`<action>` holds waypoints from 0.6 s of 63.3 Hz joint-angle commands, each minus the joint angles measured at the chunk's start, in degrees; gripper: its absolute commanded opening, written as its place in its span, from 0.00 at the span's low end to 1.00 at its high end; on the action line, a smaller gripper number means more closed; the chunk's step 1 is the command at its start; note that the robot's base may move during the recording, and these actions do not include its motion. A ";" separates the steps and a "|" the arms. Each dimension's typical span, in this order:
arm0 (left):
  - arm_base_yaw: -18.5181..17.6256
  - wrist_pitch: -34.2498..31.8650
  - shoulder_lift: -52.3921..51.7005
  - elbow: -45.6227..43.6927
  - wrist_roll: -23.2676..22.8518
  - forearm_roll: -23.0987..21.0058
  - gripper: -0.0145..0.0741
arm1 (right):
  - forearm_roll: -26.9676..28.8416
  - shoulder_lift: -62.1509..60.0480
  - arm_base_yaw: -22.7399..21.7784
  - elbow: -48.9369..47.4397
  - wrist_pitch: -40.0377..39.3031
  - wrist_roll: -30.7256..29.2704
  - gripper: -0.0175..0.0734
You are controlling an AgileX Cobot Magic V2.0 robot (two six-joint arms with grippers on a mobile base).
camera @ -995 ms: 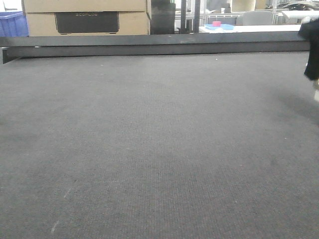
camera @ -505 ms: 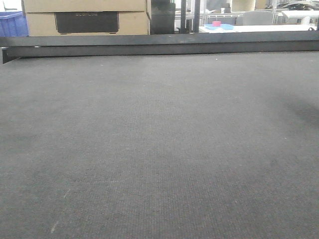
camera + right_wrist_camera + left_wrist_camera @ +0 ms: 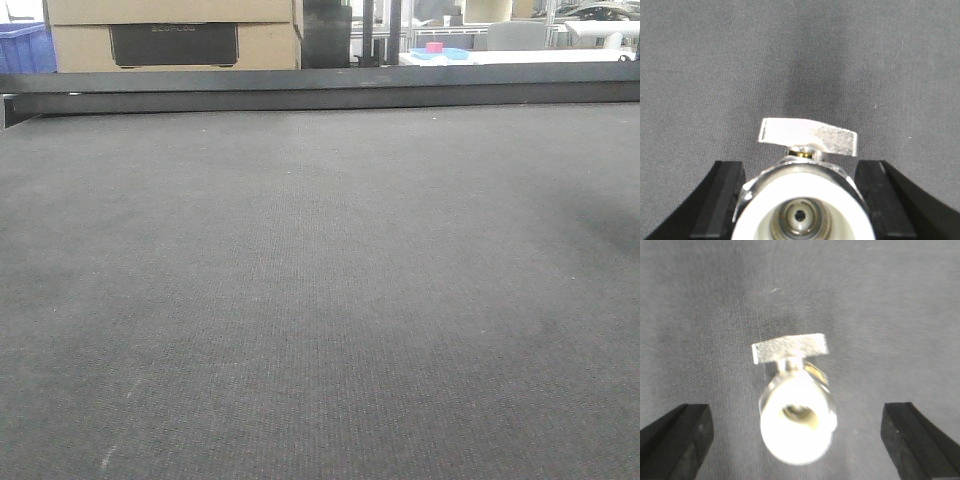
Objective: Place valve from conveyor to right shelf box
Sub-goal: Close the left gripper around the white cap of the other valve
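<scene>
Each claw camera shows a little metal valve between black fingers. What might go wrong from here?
1. The right claw pinches its valve by the rounded, shiny body, fingers tight on both sides; it may twist or slip out while being carried.
2. The left claw stands wide open around a second valve lying on the conveyor; closing off-centre might knock it or roll it away.

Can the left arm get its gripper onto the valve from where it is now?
Probably yes. The valve lies on the conveyor between the wide-open fingers of the left gripper. Neither finger touches it and nothing sits between them, though depth is hard to judge.
</scene>
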 commanded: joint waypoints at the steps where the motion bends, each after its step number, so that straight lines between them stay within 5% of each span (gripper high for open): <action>1: 0.43 -0.77 1.24 -0.45 0.25 -0.77 0.82 | 0.14 -1.10 -0.17 -0.15 -1.97 -0.35 0.02; 38: 0.43 -2.09 5.31 -0.45 0.11 -2.00 0.77 | 0.14 -1.10 -0.17 -0.15 -2.64 -0.35 0.02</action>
